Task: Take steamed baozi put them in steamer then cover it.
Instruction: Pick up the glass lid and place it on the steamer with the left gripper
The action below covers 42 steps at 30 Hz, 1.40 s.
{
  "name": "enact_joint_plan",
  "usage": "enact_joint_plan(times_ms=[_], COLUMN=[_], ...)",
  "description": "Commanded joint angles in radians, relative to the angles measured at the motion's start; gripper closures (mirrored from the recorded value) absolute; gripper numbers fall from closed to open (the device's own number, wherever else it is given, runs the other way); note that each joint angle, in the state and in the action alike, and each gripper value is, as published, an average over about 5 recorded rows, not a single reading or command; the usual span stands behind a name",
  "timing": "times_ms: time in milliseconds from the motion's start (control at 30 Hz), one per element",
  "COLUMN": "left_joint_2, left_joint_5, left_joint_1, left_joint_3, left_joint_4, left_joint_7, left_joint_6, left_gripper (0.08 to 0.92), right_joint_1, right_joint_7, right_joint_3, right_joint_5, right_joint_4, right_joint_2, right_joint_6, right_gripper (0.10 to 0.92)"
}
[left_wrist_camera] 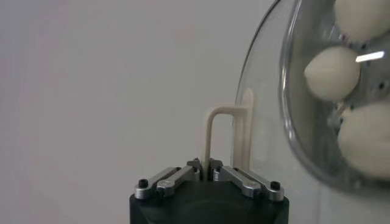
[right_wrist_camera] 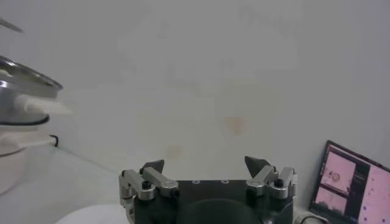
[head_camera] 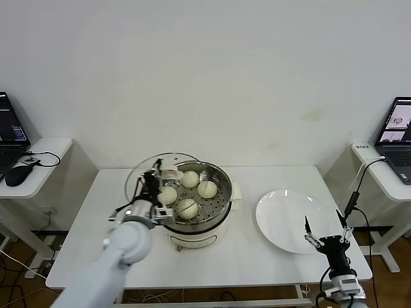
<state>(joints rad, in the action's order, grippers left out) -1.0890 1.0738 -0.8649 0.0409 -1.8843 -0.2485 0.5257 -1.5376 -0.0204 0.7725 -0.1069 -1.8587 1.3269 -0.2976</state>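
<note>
Head view shows the left gripper [head_camera: 156, 176] clamped on the cream-white oblong handle [left_wrist_camera: 226, 137] of the round clear glass lid [head_camera: 149, 172], stiff, slippery and breakable, held in the air near the shiny steel steamer [head_camera: 209, 215] holding four cream-white buns [head_camera: 187, 207], while the right gripper [head_camera: 327, 230] waits spread near the flat white plate [head_camera: 282, 234].

1. The steamed baozi [head_camera: 187, 207] are smooth cream-white.
2. The steamer [head_camera: 221, 212] is shiny steel with a hole-dotted tray, on a cream base.
3. The cover [head_camera: 138, 172] is clear glass with a cream handle.
4. The plate [head_camera: 282, 221], at 3 o'clock from the steamer, is plain white.
5. The tabletop [head_camera: 250, 256] is white.
</note>
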Motion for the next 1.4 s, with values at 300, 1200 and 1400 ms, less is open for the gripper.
enact_joint_plan(times_ms=[300,1200,1400], left_joint_2=[-0.283,-0.274,-0.287], left_joint_5=[0.237,0.276,0.277], left_joint_1=[0.043,-0.030,-0.032], left_joint_3=[-0.090,-0.019,-0.012], left_joint_4=[0.109,0.139,0.155], left_joint_7=[-0.050,-0.018,-0.003], left_joint_6=[0.018,-0.037,-0.048], left_gripper=[0.850,0.850,0.850], right_joint_1=[-0.001,-0.015,-0.018], right_joint_7=[0.004,0.000,-0.002], right_joint_3=[0.002,-0.019,-0.024], right_joint_5=[-0.034,-0.033,-0.033], right_joint_4=[0.021,0.034,0.034], right_joint_2=[0.031,0.029,0.030], right_joint_6=[-0.025,-0.049,-0.053], right_gripper=[0.203,0.202,0.203])
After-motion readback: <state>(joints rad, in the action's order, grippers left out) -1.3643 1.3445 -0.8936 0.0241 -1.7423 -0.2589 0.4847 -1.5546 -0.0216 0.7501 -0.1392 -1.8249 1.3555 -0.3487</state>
